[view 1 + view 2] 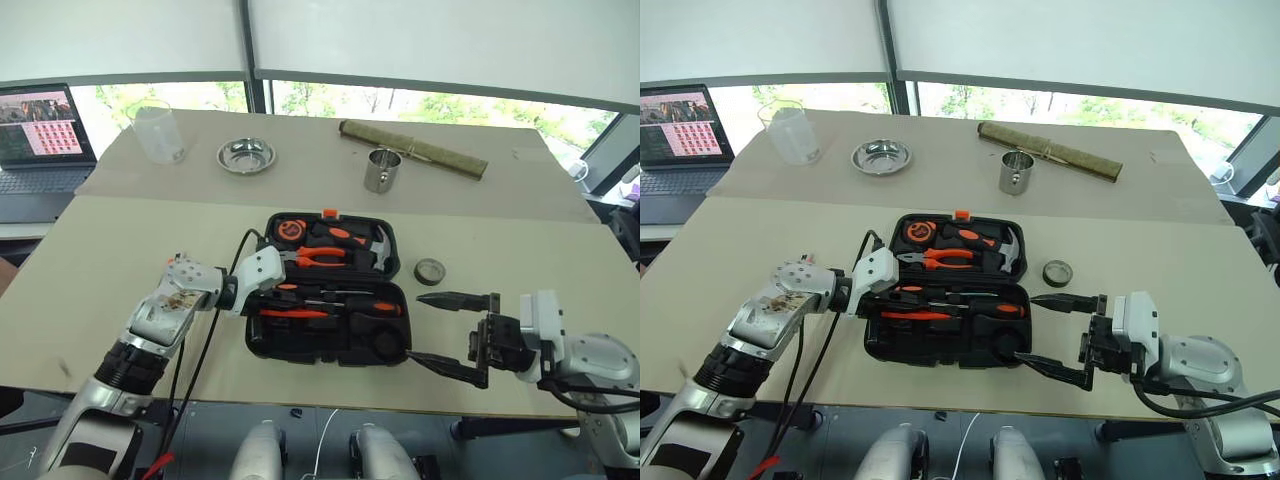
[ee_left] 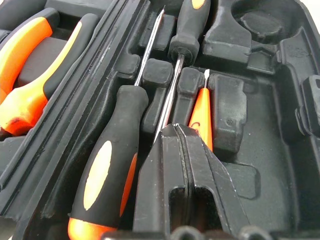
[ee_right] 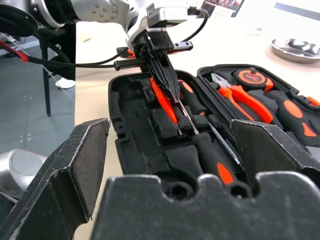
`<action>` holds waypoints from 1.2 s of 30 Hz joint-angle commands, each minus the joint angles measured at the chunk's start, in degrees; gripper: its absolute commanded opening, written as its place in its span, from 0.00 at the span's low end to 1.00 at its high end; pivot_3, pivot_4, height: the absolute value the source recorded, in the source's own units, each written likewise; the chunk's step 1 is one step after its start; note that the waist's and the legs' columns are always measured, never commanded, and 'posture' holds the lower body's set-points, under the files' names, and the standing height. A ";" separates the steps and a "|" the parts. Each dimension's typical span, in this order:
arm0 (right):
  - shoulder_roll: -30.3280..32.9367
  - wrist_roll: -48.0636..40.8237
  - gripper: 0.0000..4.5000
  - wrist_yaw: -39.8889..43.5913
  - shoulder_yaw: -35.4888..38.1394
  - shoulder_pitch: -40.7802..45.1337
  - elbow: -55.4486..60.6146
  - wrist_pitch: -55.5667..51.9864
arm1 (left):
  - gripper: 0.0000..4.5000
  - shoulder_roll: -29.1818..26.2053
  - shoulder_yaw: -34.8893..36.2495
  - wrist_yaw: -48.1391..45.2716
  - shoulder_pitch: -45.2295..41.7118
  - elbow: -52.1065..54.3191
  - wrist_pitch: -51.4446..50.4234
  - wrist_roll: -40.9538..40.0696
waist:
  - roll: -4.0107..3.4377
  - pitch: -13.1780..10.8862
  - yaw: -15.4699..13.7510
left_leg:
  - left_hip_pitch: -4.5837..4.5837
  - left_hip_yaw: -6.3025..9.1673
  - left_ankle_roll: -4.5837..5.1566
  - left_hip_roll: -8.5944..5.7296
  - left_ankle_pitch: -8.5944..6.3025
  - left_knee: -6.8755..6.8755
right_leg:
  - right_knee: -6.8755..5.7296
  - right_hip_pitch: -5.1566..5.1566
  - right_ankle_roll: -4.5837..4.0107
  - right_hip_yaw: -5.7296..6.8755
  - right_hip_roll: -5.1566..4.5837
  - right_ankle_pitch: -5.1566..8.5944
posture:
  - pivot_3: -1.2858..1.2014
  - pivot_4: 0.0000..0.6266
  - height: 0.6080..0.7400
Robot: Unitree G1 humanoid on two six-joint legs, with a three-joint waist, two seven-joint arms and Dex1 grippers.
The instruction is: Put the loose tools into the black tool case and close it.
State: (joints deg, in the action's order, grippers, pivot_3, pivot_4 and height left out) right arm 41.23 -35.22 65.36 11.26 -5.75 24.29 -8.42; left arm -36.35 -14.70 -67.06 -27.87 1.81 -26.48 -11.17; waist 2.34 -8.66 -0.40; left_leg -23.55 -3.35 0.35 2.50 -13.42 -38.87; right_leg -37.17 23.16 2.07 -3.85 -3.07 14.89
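Observation:
The black tool case lies open in the middle of the table. In its near half lie two orange-and-black screwdrivers and a slim orange screwdriver. My left gripper is shut over the case's left part, its tips right beside the slim orange screwdriver; I see nothing held between its fingers. My right gripper stands open and level just off the case's right front corner, pointing at it. A small dark tape roll lies on the table to the right of the case.
Orange-handled pliers, a hammer and a tape measure sit in the far half. Behind stand a steel cup, a steel dish, a clear beaker, a rolled mat and a laptop. The table's front edge is close to the case.

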 commanded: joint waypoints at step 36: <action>-1.69 0.35 1.00 -1.95 -1.55 2.81 -0.22 0.10 | 0.01 1.32 -1.52 2.16 7.02 -0.80 -3.82 -2.51 | -0.19 0.16 0.50 | 0.37 -0.03 0.00 0.01 -0.01 0.05 | 0.00 -0.31 0.00 -0.03 -0.01 0.00 | 0.52 0.24 1.00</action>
State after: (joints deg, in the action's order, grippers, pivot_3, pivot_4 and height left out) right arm 39.73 -34.76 63.56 9.52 -3.56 23.42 -9.21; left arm -34.77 -13.72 -66.17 -22.27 3.26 -27.27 -15.83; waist 2.15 -8.50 0.10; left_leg -23.13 -3.37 0.35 2.50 -13.43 -38.82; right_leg -37.16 22.77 2.07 -3.88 -3.08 14.90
